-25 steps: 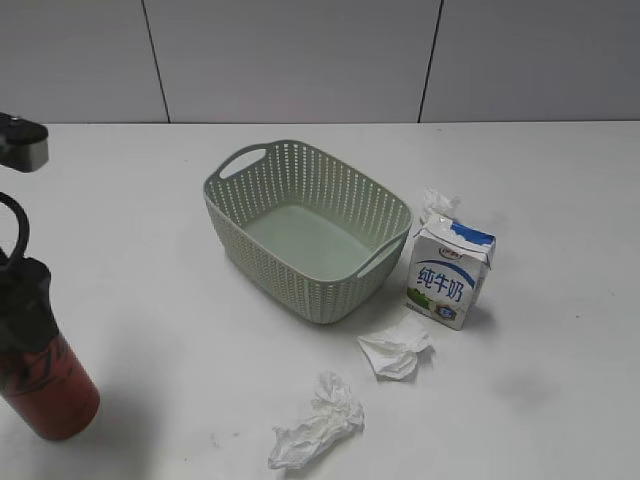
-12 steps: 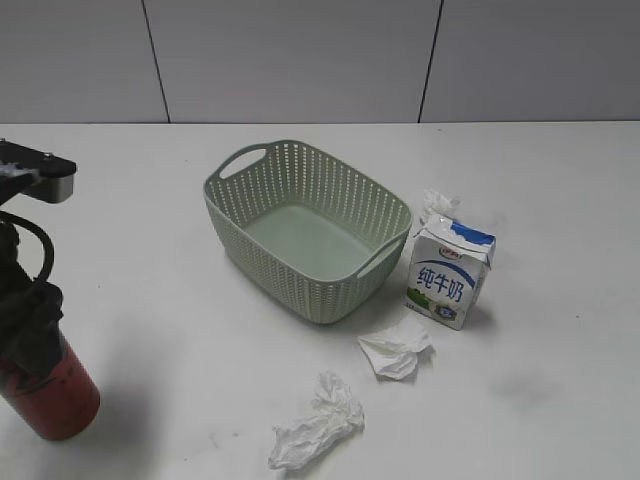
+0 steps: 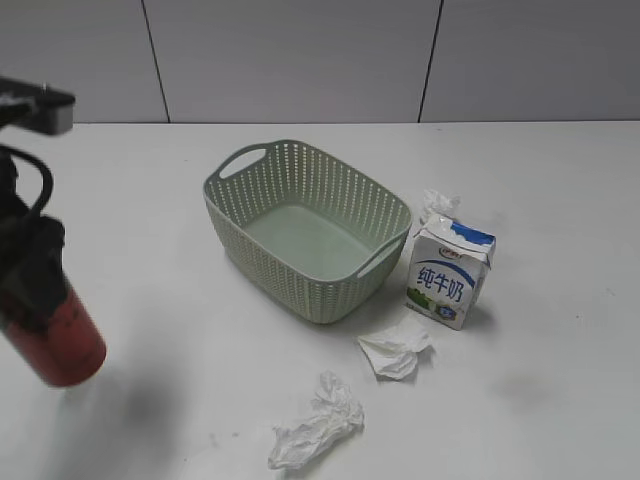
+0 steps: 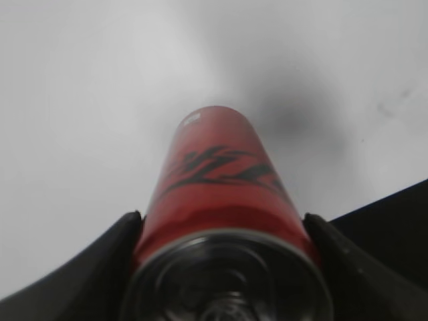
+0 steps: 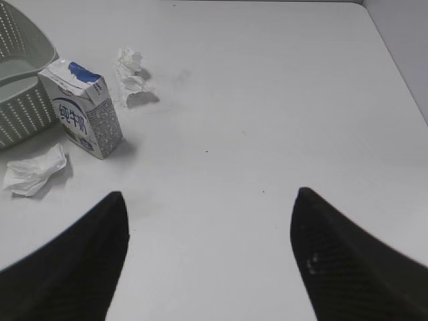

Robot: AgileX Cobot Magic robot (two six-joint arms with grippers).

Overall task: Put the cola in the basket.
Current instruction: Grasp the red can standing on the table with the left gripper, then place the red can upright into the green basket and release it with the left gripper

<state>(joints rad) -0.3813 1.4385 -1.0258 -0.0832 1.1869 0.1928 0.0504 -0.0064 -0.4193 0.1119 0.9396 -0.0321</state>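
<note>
The cola point(image 3: 60, 335) hangs tilted above the table point(image 3: 560, 200) at far left, clamped in the left gripper point(image 4: 224, 227), well left of the basket point(image 3: 300, 160). A carton point(image 3: 448, 275) and tissues point(image 3: 395, 352) lie right of the basket. The right gripper point(image 5: 210, 257) is spread wide, holding nothing.

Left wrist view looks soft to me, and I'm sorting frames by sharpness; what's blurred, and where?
Left wrist view: cola rim is out of focus. Exterior view: cola and left pincer are motion-smeared; basket is sharp. Right wrist view: crisp.
</note>
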